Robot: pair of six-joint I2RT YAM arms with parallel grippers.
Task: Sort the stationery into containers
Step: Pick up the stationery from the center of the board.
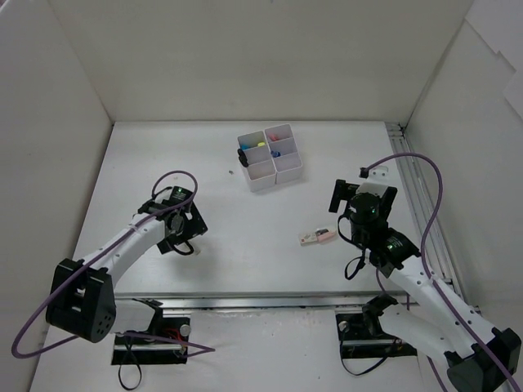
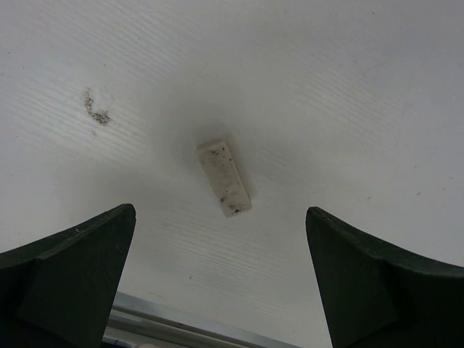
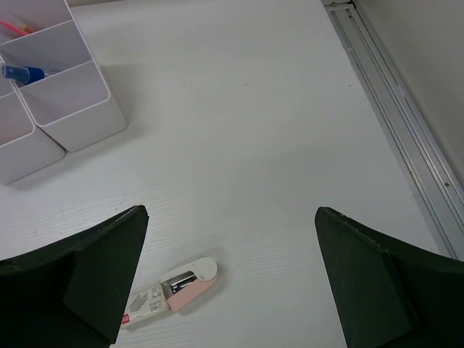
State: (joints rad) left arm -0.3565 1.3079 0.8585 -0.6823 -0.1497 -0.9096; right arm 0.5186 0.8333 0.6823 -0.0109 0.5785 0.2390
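An eraser and a correction tape lie loose on the white counter, and both are mine to clear. The small speckled beige block eraser sits flat directly under my left gripper, its length running a little aslant between the two dark fingers. That gripper is spread wide and holds nothing. I judge it is poised there so the fingers can come down either side of the narrow width, though a slight wrist turn would square things up.

The pink-and-white correction tape lies flat, right of the middle of the counter. It is just near-left of my right gripper, which is likewise fully spread and empty. The correction tape isn't centred between those fingers, so that grasp calls for a shift left and nearer first.

The white plastic organiser of square open-topped compartments stands at the far middle, well apart from both items. Some cells hold things: a blue-capped item, a thin red pen, something yellow. The two nearest cells look empty to me.

Nothing lies between either item and the organiser. A grey smudge marks the counter near the beige eraser, and a metal rail runs along the right edge, both out of the way.
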